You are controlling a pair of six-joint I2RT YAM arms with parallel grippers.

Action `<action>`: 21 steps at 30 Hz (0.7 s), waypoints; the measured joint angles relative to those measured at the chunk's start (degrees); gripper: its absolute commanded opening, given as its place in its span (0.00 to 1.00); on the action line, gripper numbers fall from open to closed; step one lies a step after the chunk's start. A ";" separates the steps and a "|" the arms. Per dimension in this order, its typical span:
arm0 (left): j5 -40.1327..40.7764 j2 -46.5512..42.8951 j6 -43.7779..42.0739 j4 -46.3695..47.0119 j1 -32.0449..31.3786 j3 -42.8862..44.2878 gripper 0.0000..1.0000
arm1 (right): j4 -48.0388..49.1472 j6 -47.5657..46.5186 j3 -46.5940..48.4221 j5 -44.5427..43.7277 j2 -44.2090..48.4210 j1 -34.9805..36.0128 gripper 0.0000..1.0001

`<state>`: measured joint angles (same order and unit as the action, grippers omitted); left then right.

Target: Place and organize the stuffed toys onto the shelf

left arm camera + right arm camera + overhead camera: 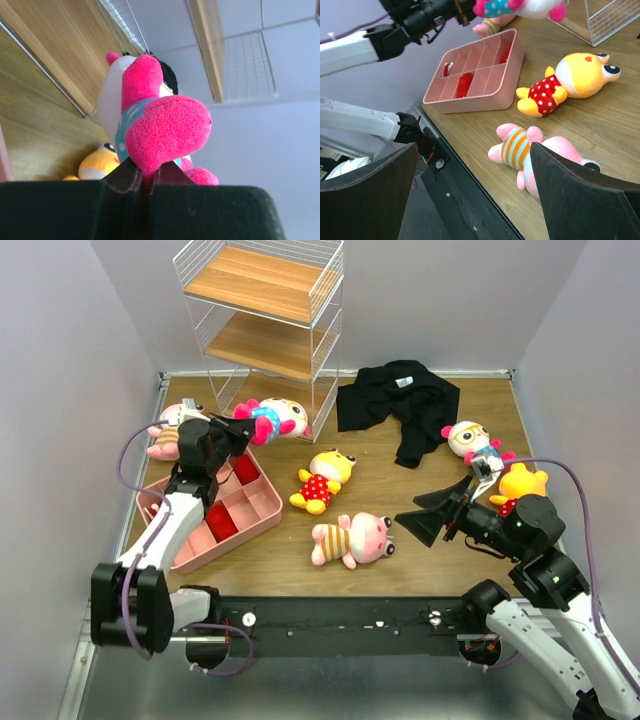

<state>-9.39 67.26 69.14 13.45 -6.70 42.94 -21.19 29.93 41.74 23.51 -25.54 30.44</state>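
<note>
My left gripper [238, 430] is shut on the pink foot of a white-faced doll in a blue outfit [272, 420], held just in front of the shelf's [265, 300] bottom tier. In the left wrist view the jaws [142, 176] pinch that pink foot [167, 130]. My right gripper [425, 518] is open and empty, above the table to the right of a pink striped doll [352, 538], which shows between its fingers [520, 150]. A yellow polka-dot doll [322, 478] lies mid-table. Another white-faced doll [468, 438] and a yellow doll [520, 485] lie at the right. A pink doll [163, 432] lies at the far left.
A pink compartment tray [262, 515] with red items sits under the left arm; it also shows in the right wrist view [480, 95]. A black cloth garment [400, 405] lies right of the shelf. Grey walls close in the table on three sides.
</note>
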 measured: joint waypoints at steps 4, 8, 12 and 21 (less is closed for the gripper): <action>2.38 7.45 2.23 5.14 0.00 0.94 0.00 | -0.28 -0.04 0.00 -0.39 2.03 0.00 1.00; 4.68 14.03 3.02 7.89 0.00 2.27 0.00 | -1.62 -0.42 0.00 -0.85 2.75 0.00 1.00; 5.95 20.41 3.08 11.80 0.44 5.42 0.00 | -2.10 -0.70 0.00 -1.16 3.08 0.00 1.00; 3.58 37.22 5.18 24.26 5.55 15.06 0.00 | -3.76 -2.80 0.00 -3.37 3.61 0.00 1.00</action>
<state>-5.80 104.49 74.32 37.71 -1.15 58.00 -24.95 27.14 41.74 20.14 -21.93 30.44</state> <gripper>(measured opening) 0.079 0.998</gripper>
